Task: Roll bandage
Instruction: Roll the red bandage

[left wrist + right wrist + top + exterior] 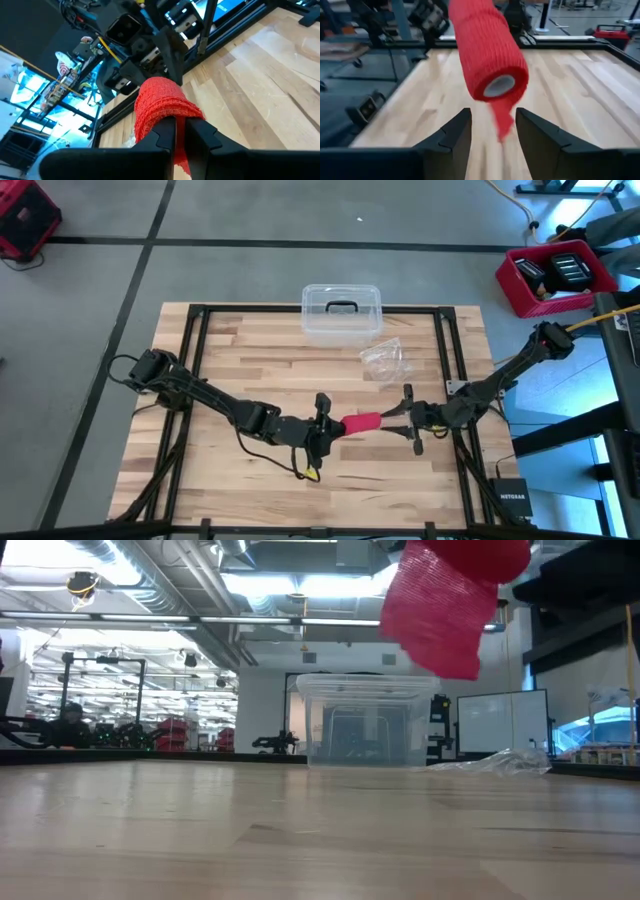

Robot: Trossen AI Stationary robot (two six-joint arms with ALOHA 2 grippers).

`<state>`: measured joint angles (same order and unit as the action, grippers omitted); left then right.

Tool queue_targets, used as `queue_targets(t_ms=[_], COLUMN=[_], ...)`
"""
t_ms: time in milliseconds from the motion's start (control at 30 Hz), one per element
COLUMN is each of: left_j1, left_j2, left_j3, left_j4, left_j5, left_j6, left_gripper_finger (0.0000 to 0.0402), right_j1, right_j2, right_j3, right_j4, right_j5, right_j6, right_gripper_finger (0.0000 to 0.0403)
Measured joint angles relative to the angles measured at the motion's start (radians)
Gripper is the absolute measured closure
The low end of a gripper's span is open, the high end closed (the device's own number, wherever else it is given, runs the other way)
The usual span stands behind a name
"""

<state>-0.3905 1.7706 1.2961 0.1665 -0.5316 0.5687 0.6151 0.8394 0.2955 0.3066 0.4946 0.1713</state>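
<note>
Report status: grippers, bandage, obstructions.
Left gripper shut on the bandage, held off the table. Right gripper fingers apart at the roll's end. Clear box, wrapper well behind.

A bright red bandage [362, 422] is seen over pale, streaked wooden planks of the table [250, 360]; the box [341, 313] is clear.

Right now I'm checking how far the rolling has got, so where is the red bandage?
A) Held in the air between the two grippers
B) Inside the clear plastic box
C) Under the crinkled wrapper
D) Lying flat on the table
A: the bandage hangs above the table, pinched in the left gripper, with its roll end just ahead of the open right gripper; the box and the wrapper lie apart.
</note>
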Motion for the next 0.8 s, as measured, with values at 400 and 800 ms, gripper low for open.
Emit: queue_targets(t_ms=[400, 800], left_j1=[-0.001, -0.002], left_j2=[0.0, 0.0], left_j3=[0.0, 0.0], left_j4=[0.006, 0.011], left_j5=[0.0, 0.0], left_j6=[0.006, -0.006], left_gripper_finger=[0.0384, 0.0384], right_j1=[0.0, 0.0], right_j2=[0.002, 0.029], right_j3=[0.0, -0.001], right_j4=[0.057, 0.156], right_j5=[-0.016, -0.061], right_j6=[-0.008, -0.012], right_gripper_finger=[0.0244, 0.0244])
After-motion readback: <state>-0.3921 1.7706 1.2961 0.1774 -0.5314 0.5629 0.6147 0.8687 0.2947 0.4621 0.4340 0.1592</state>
